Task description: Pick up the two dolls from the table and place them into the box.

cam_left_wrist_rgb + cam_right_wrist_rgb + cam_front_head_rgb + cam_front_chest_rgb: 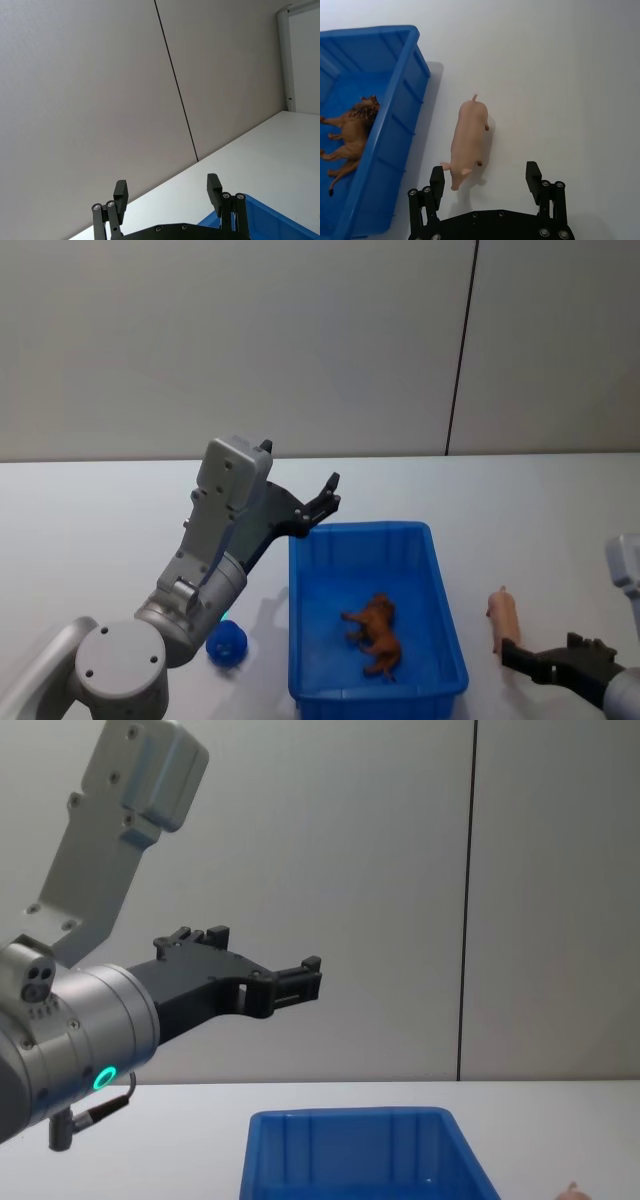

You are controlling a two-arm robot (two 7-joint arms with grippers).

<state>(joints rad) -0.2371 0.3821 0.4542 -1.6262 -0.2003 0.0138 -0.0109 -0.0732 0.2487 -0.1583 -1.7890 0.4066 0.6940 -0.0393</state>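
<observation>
A brown lion doll [375,634] lies on its side inside the blue box [440,585], also seen as the brown doll [350,134] in the box [400,107]. The pale pink pig doll [504,618] lies on the white table [540,510] just right of the box; in the right wrist view the pig [468,140] sits a little ahead of my open right gripper [485,176], nearer its one finger. My left gripper [328,496] is raised above the box's far left corner, open and empty [168,191], and shows high up [300,982] in the chest view.
A small blue ball-like object [227,642] rests on the table left of the box, under my left arm. The box's back rim [350,1120] and a pink tip of the pig [572,1190] show low in the chest view. A grey wall stands behind the table.
</observation>
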